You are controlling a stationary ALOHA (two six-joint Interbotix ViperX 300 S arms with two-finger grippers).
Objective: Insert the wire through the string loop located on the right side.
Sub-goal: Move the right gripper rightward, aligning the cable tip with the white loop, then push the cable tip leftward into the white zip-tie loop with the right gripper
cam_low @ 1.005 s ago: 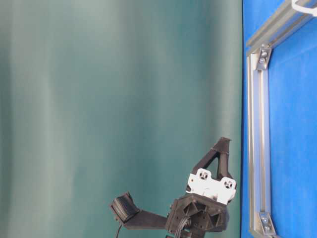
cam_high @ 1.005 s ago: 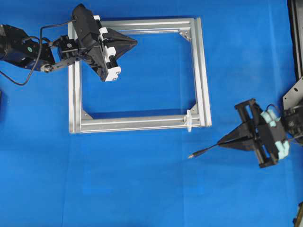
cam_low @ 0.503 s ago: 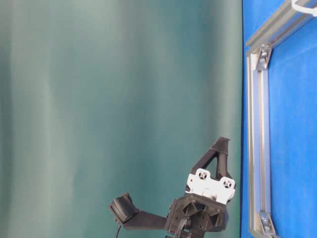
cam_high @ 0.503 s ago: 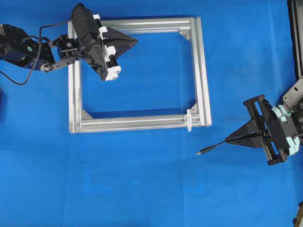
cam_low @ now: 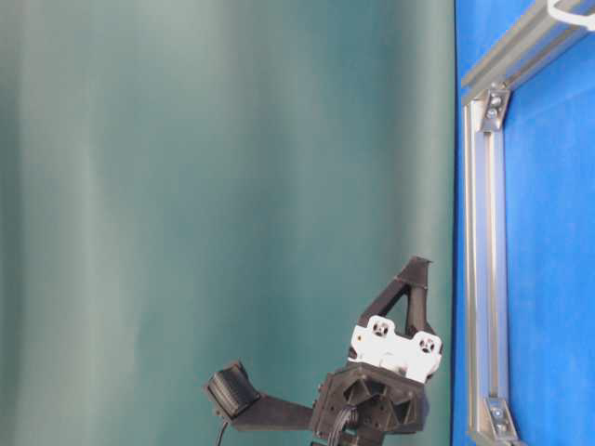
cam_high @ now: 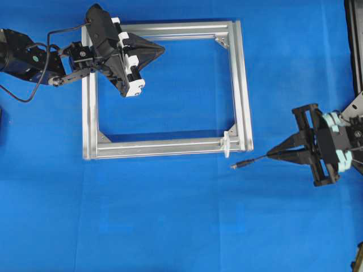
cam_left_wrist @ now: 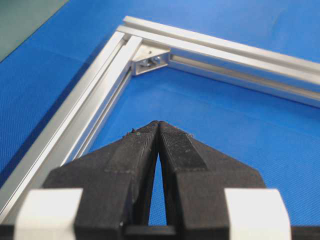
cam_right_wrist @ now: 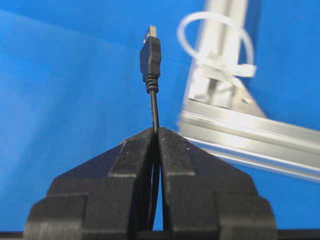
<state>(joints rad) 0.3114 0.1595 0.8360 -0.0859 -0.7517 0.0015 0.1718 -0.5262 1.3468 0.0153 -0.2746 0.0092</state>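
**Plug tip just short of the loop, off to one side**

The wire (cam_high: 249,161) is clamped between the closed fingers of the right gripper (cam_high: 271,154), with a short free length sticking out ahead and ending in the small dark plug. In the overhead view the plug hangs over the blue surface (cam_high: 170,226) just outside the lower right corner of the aluminium frame (cam_high: 241,85), near the string loop (cam_high: 226,143) but not touching it. From the right wrist view, the plug points up the picture to the left of the loop (cam_right_wrist: 215,40), so the tip is not lined up with the opening.

To do this step well, I judge the plug must first be shifted sideways until it sits square in front of the loop's opening and level with it, and only then pushed forward. The free length is short, which should keep it from sagging much, but the loop is small and looks light, so a tip that catches the rim could bend it aside instead of passing through. A slow, straight advance seems wise.

The left gripper (cam_high: 160,51) has its fingers (cam_left_wrist: 150,145) pressed shut on nothing, held over the far left corner of the frame, well apart from the work.

Counted: one wire, one string loop, one frame, two grippers.
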